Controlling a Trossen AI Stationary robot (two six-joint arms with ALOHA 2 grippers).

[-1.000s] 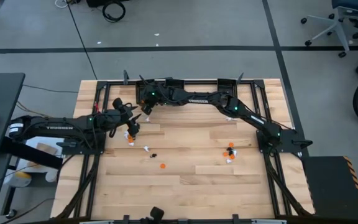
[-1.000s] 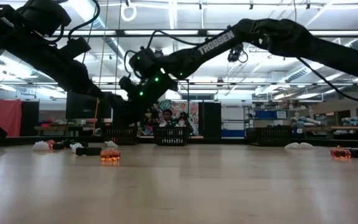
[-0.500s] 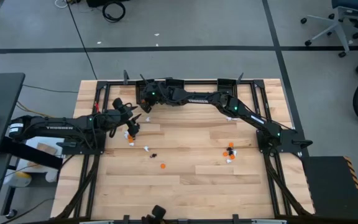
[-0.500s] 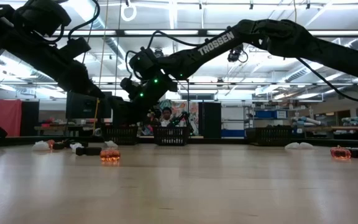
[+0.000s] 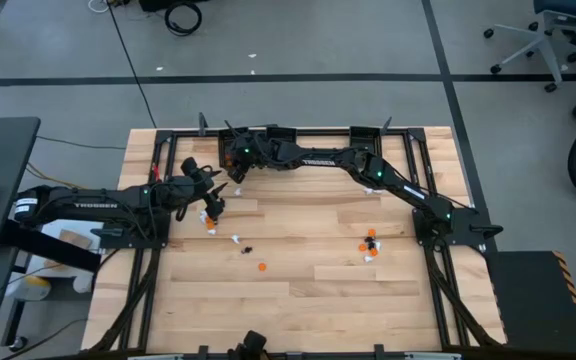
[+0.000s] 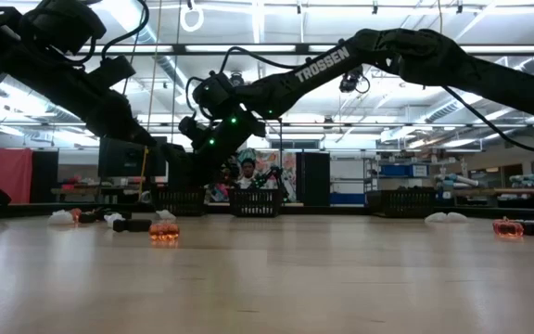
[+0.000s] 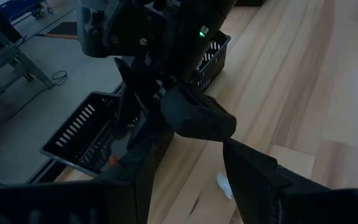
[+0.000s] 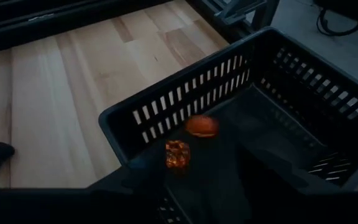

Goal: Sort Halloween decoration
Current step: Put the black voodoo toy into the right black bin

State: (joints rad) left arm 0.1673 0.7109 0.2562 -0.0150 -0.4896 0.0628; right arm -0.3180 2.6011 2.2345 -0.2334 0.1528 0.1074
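The Halloween decoration is tiny trinkets. Two orange ones [image 8: 201,126] [image 8: 177,154] show inside the far-left black bin [image 8: 166,112]. Others lie loose on the table: white ones [image 5: 236,238], a black one [image 5: 246,248], an orange one [image 5: 261,267] and a small cluster [image 5: 368,245]. My right gripper [image 8: 204,165] reaches along the far edge [image 5: 236,165] and hangs open over that bin. I cannot tell whether the nearer orange trinket lies on the bin's floor or is in the air. My left gripper [image 5: 211,205] waits open at the left, a white trinket [image 7: 224,183] on the table beneath it.
Two more black bins [image 5: 276,133] [image 5: 366,134] stand along the far edge inside the black frame [image 5: 163,150]. The right arm [image 5: 318,158] spans the far edge. Bare wood lies in the table's near half [image 5: 308,310].
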